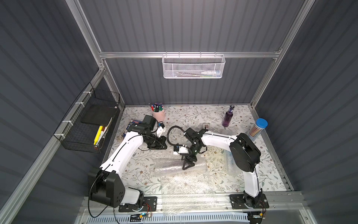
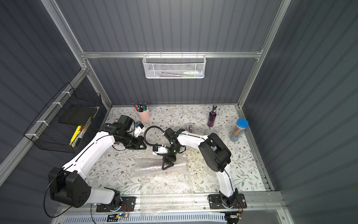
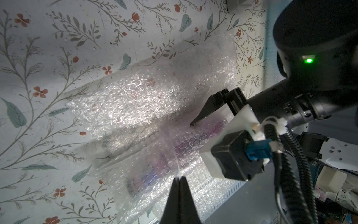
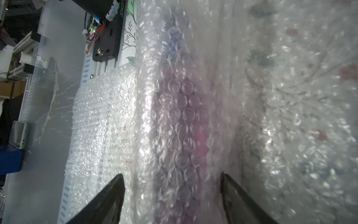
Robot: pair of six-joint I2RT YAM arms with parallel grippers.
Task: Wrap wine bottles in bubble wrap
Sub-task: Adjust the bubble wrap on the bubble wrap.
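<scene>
One purple wine bottle point(image 3: 174, 155) lies rolled inside bubble wrap point(image 1: 174, 164) at the table's middle, its colour showing through the bubbles point(image 4: 182, 116). My right gripper point(image 4: 171, 176) is open, pointing down with a finger on each side of this roll point(image 1: 188, 165). My left gripper point(image 3: 179, 177) is shut on a thin clear edge of the wrap, just behind and left of the roll point(image 1: 165, 147). A flat sheet point(image 1: 186, 190) reaches over the front rail. Another purple bottle point(image 1: 228, 117) stands unwrapped at the back right.
A crumpled wrap bundle point(image 1: 229, 163) with a bluish tint lies under my right arm. The grey tape dispenser point(image 1: 206, 127), a pink marker cup point(image 1: 158, 113) and a blue-lidded pencil tube point(image 1: 257, 129) stand toward the back. A wire basket point(image 1: 91, 124) hangs on the left wall.
</scene>
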